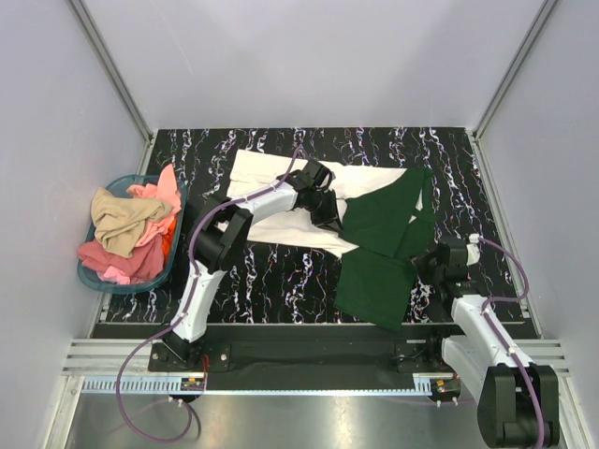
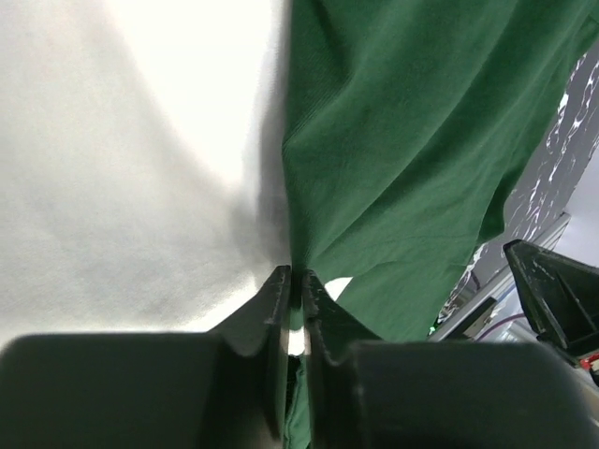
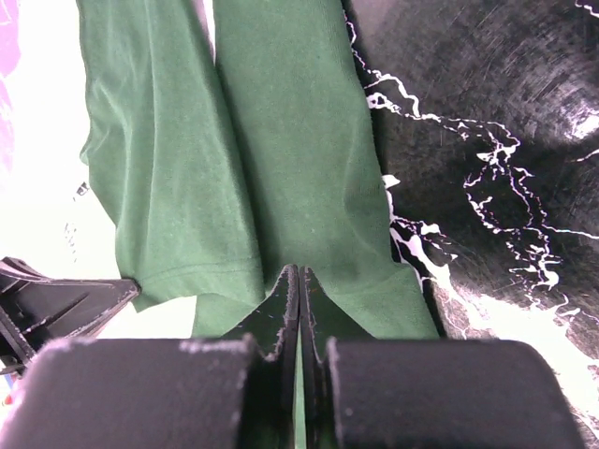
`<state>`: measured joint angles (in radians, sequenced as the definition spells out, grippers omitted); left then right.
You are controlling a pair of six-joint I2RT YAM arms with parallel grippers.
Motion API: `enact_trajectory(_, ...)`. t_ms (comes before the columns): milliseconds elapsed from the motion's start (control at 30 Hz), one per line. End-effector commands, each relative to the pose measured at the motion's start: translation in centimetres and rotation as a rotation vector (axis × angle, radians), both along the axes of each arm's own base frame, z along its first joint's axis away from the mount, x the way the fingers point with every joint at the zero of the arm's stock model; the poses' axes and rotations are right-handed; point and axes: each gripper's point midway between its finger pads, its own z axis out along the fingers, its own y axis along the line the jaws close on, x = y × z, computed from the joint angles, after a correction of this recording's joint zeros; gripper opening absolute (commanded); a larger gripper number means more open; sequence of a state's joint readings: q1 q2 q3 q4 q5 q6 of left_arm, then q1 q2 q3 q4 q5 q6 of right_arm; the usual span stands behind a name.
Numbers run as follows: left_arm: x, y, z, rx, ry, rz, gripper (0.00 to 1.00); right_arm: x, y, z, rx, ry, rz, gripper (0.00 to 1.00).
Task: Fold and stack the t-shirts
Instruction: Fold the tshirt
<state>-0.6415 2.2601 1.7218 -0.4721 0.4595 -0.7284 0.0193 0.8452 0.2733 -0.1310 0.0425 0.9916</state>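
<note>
your left gripper (image 1: 328, 215) is clenched on the left edge of the dark green t-shirt (image 1: 382, 245), at the spot where that edge lies over the cream-white t-shirt (image 1: 271, 201). in the left wrist view its fingertips (image 2: 279, 292) are pressed almost together with a thin fold of green cloth caught between them; white cloth fills the frame to the left of the pinch and green to the right.

your right gripper (image 1: 432, 264) is closed, empty, just above the same green shirt near its right edge, about halfway down. in the right wrist view the fingertips (image 3: 288, 285) meet above the green cloth, and the cloth runs away from them in two long ridges with a crease between.

the green shirt lies on the right half of the black marbled table (image 1: 262, 281). its far part is draped over the right end of the cream-white shirt, and its near part rests on bare table close to the front edge. the cream-white shirt is spread flat across the middle of the table, running from the far left toward the green one, with your left arm reaching over it. you cannot read any lettering on it from these views.

a teal basket (image 1: 118, 181) sits at the table's left edge, well apart from both shirts, heaped with pink and tan clothes (image 1: 131, 229).
</note>
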Motion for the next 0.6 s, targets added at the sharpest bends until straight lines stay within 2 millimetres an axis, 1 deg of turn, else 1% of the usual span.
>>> enact_trajectory(0,0.7,-0.3,2.0,-0.022,-0.046,-0.006,0.15,1.1,-0.3,1.6,-0.024,-0.038,0.003,0.06)
enact_trajectory(33,0.7,-0.2,2.4,-0.022,-0.050,-0.005,0.19,1.1,-0.4,1.8,-0.049,-0.031,0.019,0.11)
enact_trajectory(67,0.7,0.1,3.4,-0.014,-0.069,0.002,0.22,1.8,-0.6,3.1,-0.066,-0.051,0.019,0.22)
enact_trajectory(100,0.8,0.4,3.9,-0.006,-0.081,0.008,0.26,2.2,-1.0,3.3,-0.092,-0.037,0.013,0.26)
enact_trajectory(133,1.2,0.7,5.3,-0.009,-0.111,0.018,0.28,2.5,-1.2,3.5,-0.137,-0.023,0.045,0.28)
enact_trajectory(167,1.5,1.0,6.1,-0.010,-0.131,0.021,0.28,4.1,-1.3,5.8,-0.163,-0.059,0.061,0.29)
enact_trajectory(200,2.0,1.2,6.8,-0.011,-0.152,0.028,0.29,4.8,-1.3,5.1,-0.181,-0.014,0.088,0.30)
enact_trajectory(233,2.8,1.8,7.7,-0.015,-0.171,0.044,0.29,5.5,-1.5,5.4,-0.215,0.003,0.119,0.30)
enact_trajectory(267,3.6,2.2,8.4,-0.015,-0.193,0.055,0.29,7.4,-1.5,7.5,-0.224,-0.030,0.129,0.30)
enact_trajectory(300,4.2,2.6,8.8,-0.017,-0.206,0.068,0.29,8.3,-1.9,6.4,-0.210,0.015,0.150,0.30)
enact_trajectory(333,5.3,3.6,9.1,-0.016,-0.220,0.089,0.29,9.4,-1.9,6.5,-0.225,0.011,0.187,0.30)
enact_trajectory(367,6.3,3.9,9.4,-0.017,-0.242,0.090,0.29,11.5,-2.3,8.4,-0.220,-0.028,0.196,0.30)
enact_trajectory(400,7.0,4.3,9.6,-0.020,-0.254,0.093,0.29,12.7,-1.9,6.6,-0.187,0.018,0.248,0.29)
enact_trajectory(433,8.4,5.5,9.0,-0.013,-0.252,0.115,0.29,13.9,-1.9,6.3,-0.190,0.026,0.282,0.27)
enact_trajectory(467,9.4,6.0,9.4,-0.018,-0.271,0.121,0.29,16.1,-2.5,6.0,-0.181,0.035,0.290,0.27)
enact_trajectory(500,10.8,7.4,9.4,-0.016,-0.274,0.154,0.30,16.9,-2.6,5.7,-0.168,0.041,0.312,0.25)
enact_trajectory(533,11.7,8.1,8.7,-0.009,-0.269,0.171,0.29,17.9,-2.8,5.5,-0.161,0.043,0.316,0.24)
enact_trajectory(567,12.9,8.7,9.2,-0.017,-0.284,0.190,0.29,19.5,-3.5,5.1,-0.151,0.048,0.309,0.24)
